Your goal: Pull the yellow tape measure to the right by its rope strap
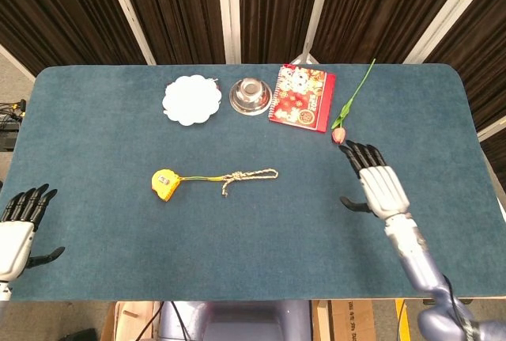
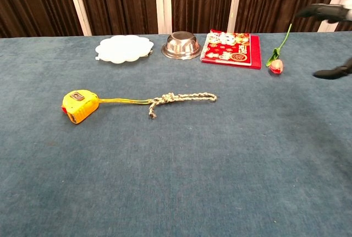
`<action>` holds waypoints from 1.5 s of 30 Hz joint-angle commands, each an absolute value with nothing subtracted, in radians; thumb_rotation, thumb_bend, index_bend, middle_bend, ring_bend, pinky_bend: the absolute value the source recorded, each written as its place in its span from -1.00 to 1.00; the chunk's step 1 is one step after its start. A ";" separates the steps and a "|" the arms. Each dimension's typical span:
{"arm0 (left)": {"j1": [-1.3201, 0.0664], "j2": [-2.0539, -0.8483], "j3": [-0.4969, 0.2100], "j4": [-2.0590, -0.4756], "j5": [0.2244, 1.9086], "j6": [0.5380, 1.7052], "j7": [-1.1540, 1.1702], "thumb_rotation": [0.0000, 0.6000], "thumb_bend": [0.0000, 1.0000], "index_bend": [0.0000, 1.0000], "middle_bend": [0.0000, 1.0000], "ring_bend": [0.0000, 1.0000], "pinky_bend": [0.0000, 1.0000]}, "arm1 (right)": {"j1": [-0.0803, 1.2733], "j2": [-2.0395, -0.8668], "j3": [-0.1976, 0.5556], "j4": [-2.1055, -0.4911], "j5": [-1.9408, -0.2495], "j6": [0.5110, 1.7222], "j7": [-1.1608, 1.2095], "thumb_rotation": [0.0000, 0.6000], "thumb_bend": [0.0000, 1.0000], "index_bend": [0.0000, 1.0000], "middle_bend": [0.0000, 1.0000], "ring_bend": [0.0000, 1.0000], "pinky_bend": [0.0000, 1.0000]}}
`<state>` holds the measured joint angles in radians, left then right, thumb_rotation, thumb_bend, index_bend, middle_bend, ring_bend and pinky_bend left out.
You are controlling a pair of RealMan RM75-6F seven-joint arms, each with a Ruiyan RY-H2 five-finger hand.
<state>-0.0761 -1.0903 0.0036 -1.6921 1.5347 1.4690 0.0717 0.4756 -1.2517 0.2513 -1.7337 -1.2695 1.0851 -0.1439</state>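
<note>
The yellow tape measure (image 1: 164, 183) (image 2: 79, 105) lies left of the table's centre. Its braided rope strap (image 1: 250, 176) (image 2: 182, 99) runs out to the right, with a knot near the middle. My right hand (image 1: 375, 183) hovers well to the right of the strap's end, fingers spread and empty; in the chest view only its dark fingertips (image 2: 324, 10) show at the upper right edge. My left hand (image 1: 19, 228) stays at the near left corner, fingers apart, holding nothing.
Along the far edge stand a white scalloped plate (image 1: 191, 100) (image 2: 124, 48), a steel bowl (image 1: 251, 95) (image 2: 181, 45) and a red notebook (image 1: 301, 97) (image 2: 232, 49). A pink tulip (image 1: 339, 134) (image 2: 276, 65) lies just beyond my right hand.
</note>
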 commanded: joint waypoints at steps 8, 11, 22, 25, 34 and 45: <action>-0.082 -1.089 0.006 -1.691 1.536 1.456 0.049 1.00 -1.00 -1.00 -1.00 -1.00 -1.00 | 0.657 -1.493 0.315 -1.561 -1.138 0.992 -0.280 1.00 -0.50 -0.19 -0.75 -1.00 -1.00; -0.085 -1.090 0.004 -1.687 1.531 1.451 0.043 1.00 -1.00 -1.00 -1.00 -1.00 -1.00 | 0.685 -1.560 0.312 -1.502 -1.115 0.992 -0.301 1.00 -0.49 -0.10 -0.70 -1.00 -1.00; -0.089 -1.084 0.002 -1.683 1.511 1.430 0.010 1.00 -1.00 -1.00 -1.00 -1.00 -1.00 | 0.744 -1.736 0.302 -1.321 -1.072 0.974 -0.285 1.00 -0.45 0.01 -0.65 -1.00 -1.00; -0.091 -1.084 0.002 -1.684 1.506 1.425 0.007 1.00 -1.00 -1.00 -1.00 -1.00 -1.00 | 0.762 -1.775 0.306 -1.275 -1.068 0.966 -0.277 1.00 -0.43 0.01 -0.64 -1.00 -1.00; -0.088 -1.082 0.000 -1.692 1.490 1.422 0.003 1.00 -1.00 -1.00 -1.00 -1.00 -1.00 | 0.803 -1.849 0.329 -1.157 -1.049 0.932 -0.236 1.00 -0.33 0.05 -0.63 -1.00 -1.00; -0.085 -1.077 -0.002 -1.695 1.476 1.419 -0.007 1.00 -1.00 -1.00 -1.00 -1.00 -1.00 | 0.822 -1.911 0.332 -1.067 -1.051 0.922 -0.193 1.00 -0.31 0.07 -0.63 -1.00 -1.00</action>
<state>-0.0851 -1.0770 -0.0020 -1.6951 1.4757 1.4189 -0.0063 0.8201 -1.9049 0.3316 -1.0739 -1.0508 0.9228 -0.1974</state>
